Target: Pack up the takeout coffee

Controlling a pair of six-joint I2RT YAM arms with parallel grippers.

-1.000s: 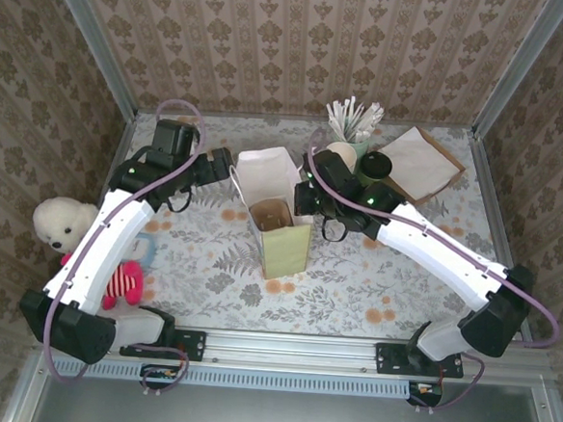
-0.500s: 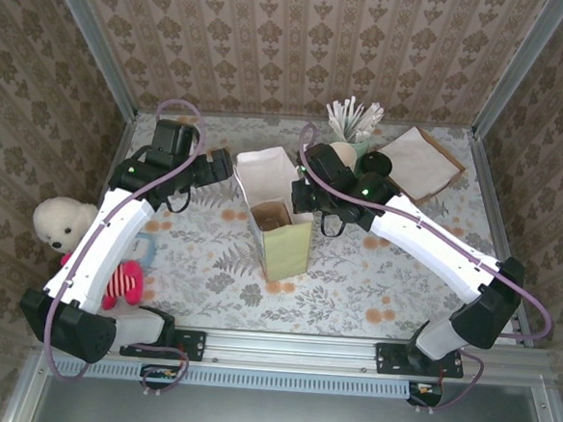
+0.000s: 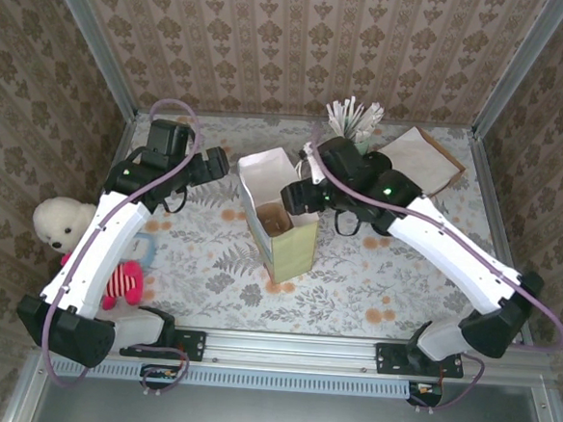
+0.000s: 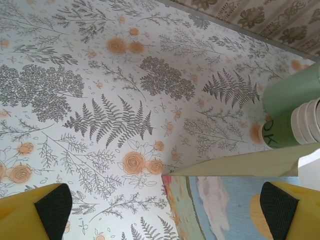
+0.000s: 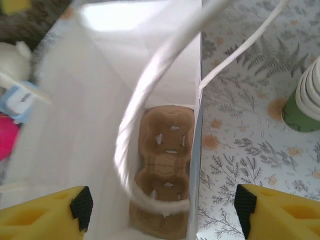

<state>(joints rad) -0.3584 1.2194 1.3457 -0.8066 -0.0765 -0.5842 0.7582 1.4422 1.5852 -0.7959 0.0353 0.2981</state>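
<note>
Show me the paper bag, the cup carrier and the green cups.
paper bag (image 3: 293, 252), top external view, pale green side.
cup carrier (image 5: 167, 162), right wrist view, its middle.
green cups (image 5: 300, 117), right wrist view, bottom cup's wall.

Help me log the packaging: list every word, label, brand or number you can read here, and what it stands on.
No text here can be read clearly.
On the stack of green paper cups: dark printed characters, partly cut off by the bag edge, unreadable.
On the white paper bag: a painted sky picture, no words.
On the brown cardboard cup carrier inside the bag: no print visible.
</note>
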